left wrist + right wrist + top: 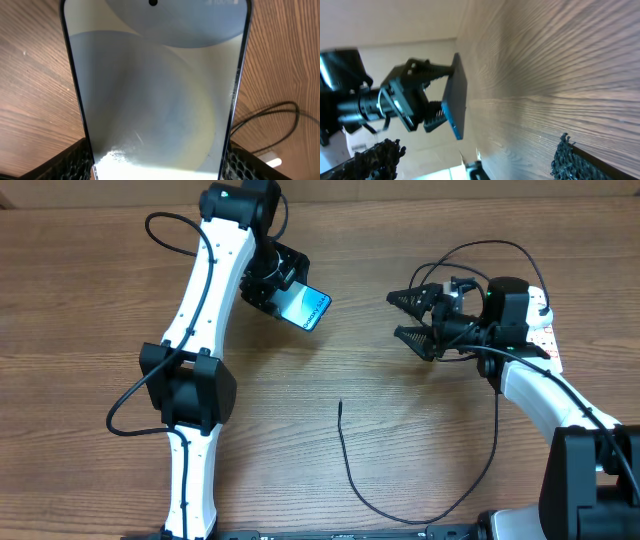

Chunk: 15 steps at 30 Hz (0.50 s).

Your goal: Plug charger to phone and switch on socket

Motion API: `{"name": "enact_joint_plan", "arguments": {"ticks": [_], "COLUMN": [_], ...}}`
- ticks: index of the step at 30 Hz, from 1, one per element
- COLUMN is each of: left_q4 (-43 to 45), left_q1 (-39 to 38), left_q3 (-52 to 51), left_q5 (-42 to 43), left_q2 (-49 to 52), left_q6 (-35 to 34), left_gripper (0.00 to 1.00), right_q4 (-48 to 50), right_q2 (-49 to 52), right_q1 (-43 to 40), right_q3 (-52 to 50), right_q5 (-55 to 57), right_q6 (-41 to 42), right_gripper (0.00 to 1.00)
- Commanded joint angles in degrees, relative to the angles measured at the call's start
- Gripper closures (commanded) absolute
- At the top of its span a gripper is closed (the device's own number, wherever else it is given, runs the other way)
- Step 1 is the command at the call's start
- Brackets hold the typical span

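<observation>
phone (306, 306): pinched at one short end in the left gripper (284, 289), lifted off the table (450, 240) and tilted; its long axis runs from the jaws toward the right arm, with the free short end out front and the blue screen facing up.
left jaws: pressed on the phone's two long edges, one finger (75, 161) on each side in the left wrist view.
right gripper (396, 316): above the table, aimed at the phone; jaws spread wide with nothing between them.
charger (340, 412): lying loose on the table, well apart from the phone; its small tip points to the far edge, and the cable curves round toward the right arm.
socket (547, 335): white, at the right edge, partly hidden under the right arm; its long axis runs near to far.
</observation>
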Motion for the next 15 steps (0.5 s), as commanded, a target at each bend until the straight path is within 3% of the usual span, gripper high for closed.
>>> {"name": "enact_joint_plan", "arguments": {"ticks": [1, 9, 15], "left_q4": [0.1, 1.0, 1.0], "left_q1": [-1.9, -4.9, -7.0], "left_q3": [2.0, 2.0, 2.0], "left_q5": [-3.3, -3.1, -2.8], "left_q2": [-0.7, -0.7, -0.7], "left_q6": [-6.0, -9.6, -11.3], "left_gripper": [0.96, 0.96, 0.96], "right_q4": [0.8, 0.7, 0.7], "right_q2": [-0.3, -0.3, -0.3], "right_q1": [2.0, 5.7, 7.3], "right_q3": [1.0, 1.0, 1.0], "right_q5": [-0.5, 2.8, 3.2], "right_q6": [-2.3, -3.8, -10.5], "right_gripper": [0.00, 0.00, 0.00]}}
